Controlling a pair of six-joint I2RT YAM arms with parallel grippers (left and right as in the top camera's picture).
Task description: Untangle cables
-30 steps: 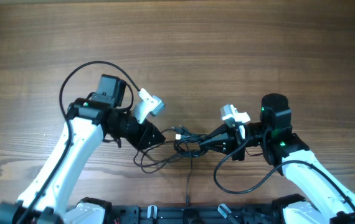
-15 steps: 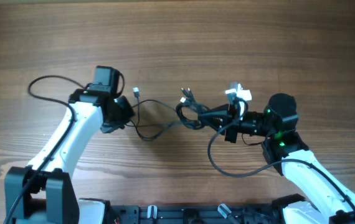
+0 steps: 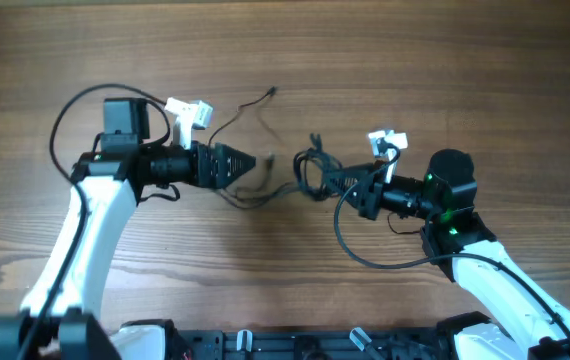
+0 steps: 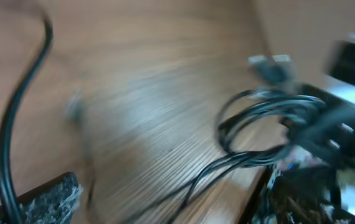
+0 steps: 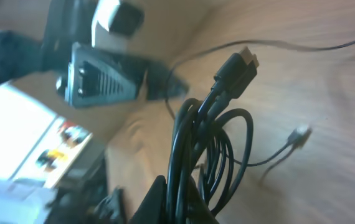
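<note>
Knotted cables clamped in right hand over wood desk, left hand opposite, wide open, thick arm lead looped beneath right wrist.

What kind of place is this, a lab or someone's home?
Probably a robotics lab bench, not a home: a white left arm and right arm stand at one edge of a wooden table, with tangled black cables between them.

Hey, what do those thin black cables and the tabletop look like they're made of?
The cables: probably a plastic or rubber-like jacket, black and smooth with a slight sheen, bending in soft loops. The table: wood or a wood-look laminate, matte brown with visible grain; which one can't be told.
</note>
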